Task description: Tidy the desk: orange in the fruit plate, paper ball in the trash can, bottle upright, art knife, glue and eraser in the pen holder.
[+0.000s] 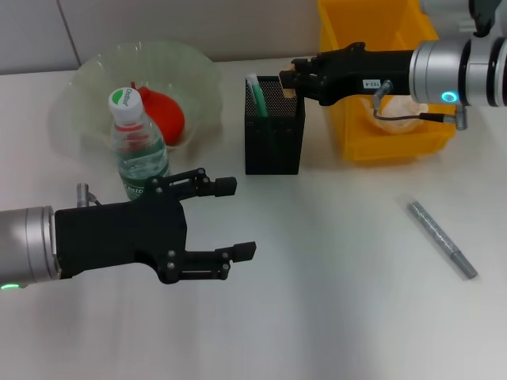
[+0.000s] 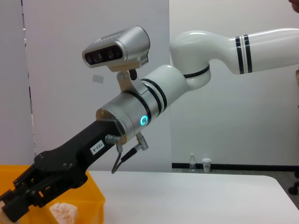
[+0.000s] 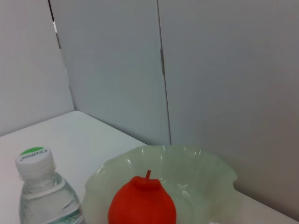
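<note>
1. Pen holder (image 1: 274,127), a black mesh box, is seen at upper centre of the head view, with a green-capped item, possibly the glue, already standing inside it
2. The right gripper (image 1: 290,79) is held just over the holder's rim, reaching in from the upper right; something pale, tan-coloured, appears pinched at its tip, judged to be the eraser, though this cannot be told for certain
3. The step in hand is judged to be the drop of that item into the holder; the next move calls for the fingers to be parted squarely above the opening, clear of the rim
4. The art knife (image 1: 442,238), a grey stick, lies on the table at right of the frame, well apart from the holder, and is not yet stowed
5. The orange (image 1: 165,113) is in the fruit plate (image 1: 87,87) at upper left, the bottle (image 1: 136,146) stands upright beside it, and a paper ball (image 2: 63,212) is seen in the yellow trash can (image 1: 372,24)
6. The left gripper (image 1: 231,218) is held spread and empty at lower left
</note>
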`<move>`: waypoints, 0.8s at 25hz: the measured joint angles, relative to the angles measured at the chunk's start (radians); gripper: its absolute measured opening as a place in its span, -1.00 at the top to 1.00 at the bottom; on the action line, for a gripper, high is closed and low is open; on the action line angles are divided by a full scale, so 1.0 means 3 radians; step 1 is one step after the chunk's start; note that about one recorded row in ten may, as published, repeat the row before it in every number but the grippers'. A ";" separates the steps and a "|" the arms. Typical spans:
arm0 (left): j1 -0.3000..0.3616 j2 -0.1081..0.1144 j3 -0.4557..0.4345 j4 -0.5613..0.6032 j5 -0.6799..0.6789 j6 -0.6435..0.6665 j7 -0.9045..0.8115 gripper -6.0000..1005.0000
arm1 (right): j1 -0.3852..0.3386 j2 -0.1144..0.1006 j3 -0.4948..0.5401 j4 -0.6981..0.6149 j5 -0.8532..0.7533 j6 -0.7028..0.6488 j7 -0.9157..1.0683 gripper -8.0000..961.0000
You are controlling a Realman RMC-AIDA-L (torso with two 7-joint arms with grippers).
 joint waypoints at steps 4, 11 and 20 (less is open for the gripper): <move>-0.0005 0.0000 0.0000 0.0000 -0.0001 0.0000 0.0001 -0.65 | 0.0043 -0.0005 0.0001 0.0080 -0.0008 0.0029 -0.0004 0.49; -0.0013 0.0000 0.0006 0.0000 0.0010 0.0000 0.0001 -0.65 | 0.0045 -0.0010 0.0031 0.0071 0.0017 0.0028 -0.0013 0.49; -0.0012 0.0000 -0.0003 0.0000 0.0014 -0.0001 0.0001 -0.65 | 0.0037 0.0008 0.0031 0.0037 0.0019 0.0023 -0.0059 0.08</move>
